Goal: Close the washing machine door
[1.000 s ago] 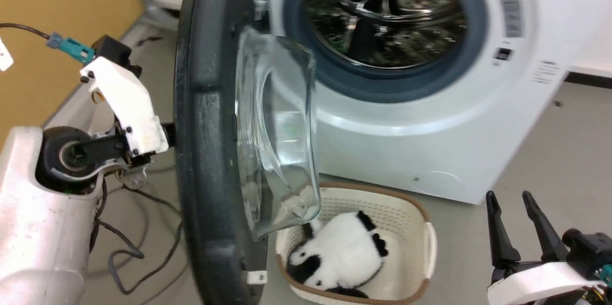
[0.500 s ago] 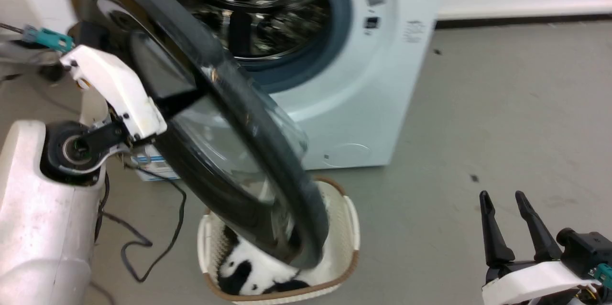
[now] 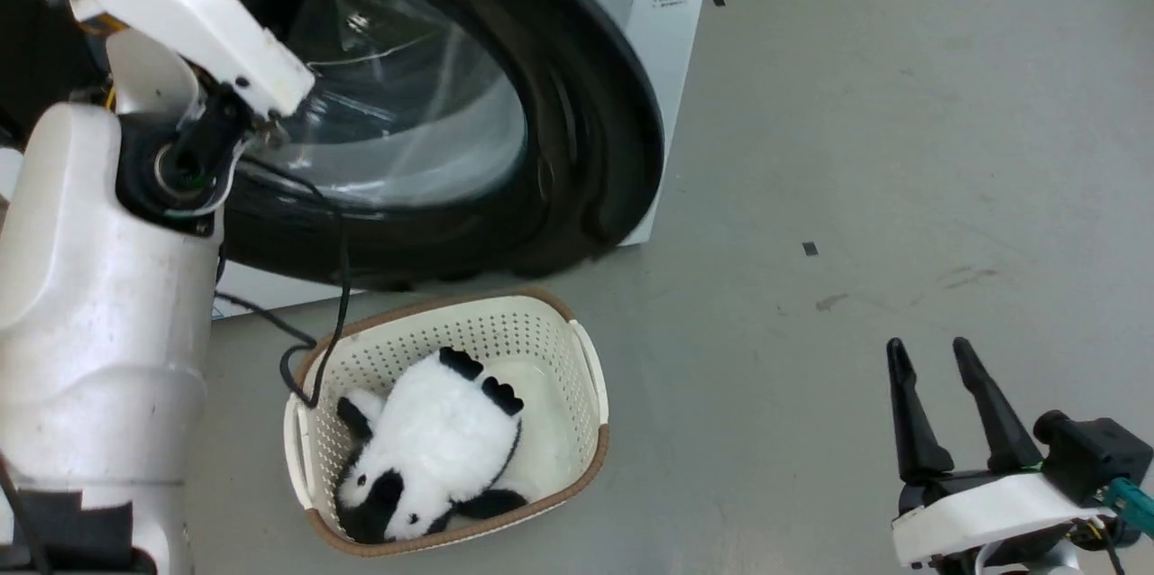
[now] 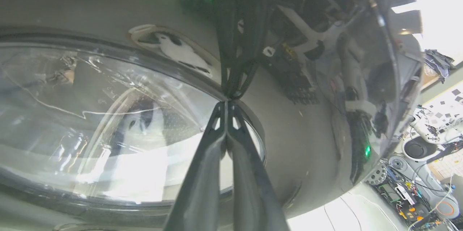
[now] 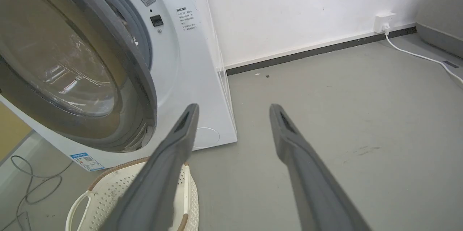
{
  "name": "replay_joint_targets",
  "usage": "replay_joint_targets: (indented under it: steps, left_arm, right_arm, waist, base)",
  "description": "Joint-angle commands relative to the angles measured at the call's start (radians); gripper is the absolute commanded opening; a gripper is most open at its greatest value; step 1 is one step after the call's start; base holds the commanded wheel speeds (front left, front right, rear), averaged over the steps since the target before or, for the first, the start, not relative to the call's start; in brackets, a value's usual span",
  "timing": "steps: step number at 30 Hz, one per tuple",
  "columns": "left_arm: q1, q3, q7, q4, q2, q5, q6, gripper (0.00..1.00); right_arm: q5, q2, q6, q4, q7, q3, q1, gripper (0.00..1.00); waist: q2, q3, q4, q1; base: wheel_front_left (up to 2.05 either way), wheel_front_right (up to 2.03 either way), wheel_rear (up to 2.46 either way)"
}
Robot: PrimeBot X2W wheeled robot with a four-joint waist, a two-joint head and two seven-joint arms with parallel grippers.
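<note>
Two claws: left claw (image 4: 227, 103) closed, tips touching washing machine door (image 3: 586, 133); right claw (image 3: 935, 368) open above floor (image 3: 856, 151). Door slightly ajar from washing machine (image 3: 676, 61), basket (image 3: 541, 341) below.

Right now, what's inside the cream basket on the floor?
A black-and-white plush toy lies inside the basket, covering most of its bottom. A bare patch of the bottom shows beside the toy. Anything underneath the toy is hidden.

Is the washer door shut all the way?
Not yet. The washing machine door stands ajar; a gap shows the grey gasket behind it.
</note>
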Motion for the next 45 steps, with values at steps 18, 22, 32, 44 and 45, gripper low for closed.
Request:
replay_joint_targets:
  steps: [18,22,32,44,45]
  left_arm:
    - [0.254,0.062,-0.172,-0.042,-0.085,-0.116,-0.082,0.00]
    - [0.392,0.065,-0.329,-0.112,-0.096,-0.034,-0.063,0.00]
    - [0.655,0.024,-0.636,-0.201,-0.080,0.260,0.086,0.81]
    - [0.839,-0.024,-0.669,-0.268,-0.013,0.535,0.182,1.00]
    - [0.849,-0.026,-0.669,-0.276,-0.012,0.546,0.183,1.00]
  right_arm:
    - [-0.015,0.001,0.005,0.037,-0.019,-0.040,0.015,1.00]
    - [-0.034,0.001,0.005,0.027,-0.006,-0.053,0.016,1.00]
    - [-0.071,0.001,0.005,0.000,0.021,-0.058,0.033,1.00]
    - [-0.128,0.001,0.005,-0.060,0.051,-0.041,0.086,1.00]
    - [-0.127,0.001,0.005,-0.064,0.054,-0.040,0.091,1.00]
  waist:
    - [0.0000,-0.077,0.088,0.0000]
    - [0.0000,-0.098,0.126,0.0000]
    - [0.0000,-0.142,0.168,0.0000]
    - [0.0000,-0.182,0.195,0.0000]
    - [0.0000,-0.183,0.197,0.0000]
  base:
    - [0.00,0.00,0.00]
    - [0.00,0.00,0.00]
    - [0.00,0.00,0.00]
    - [0.00,0.00,0.00]
    - [0.00,0.00,0.00]
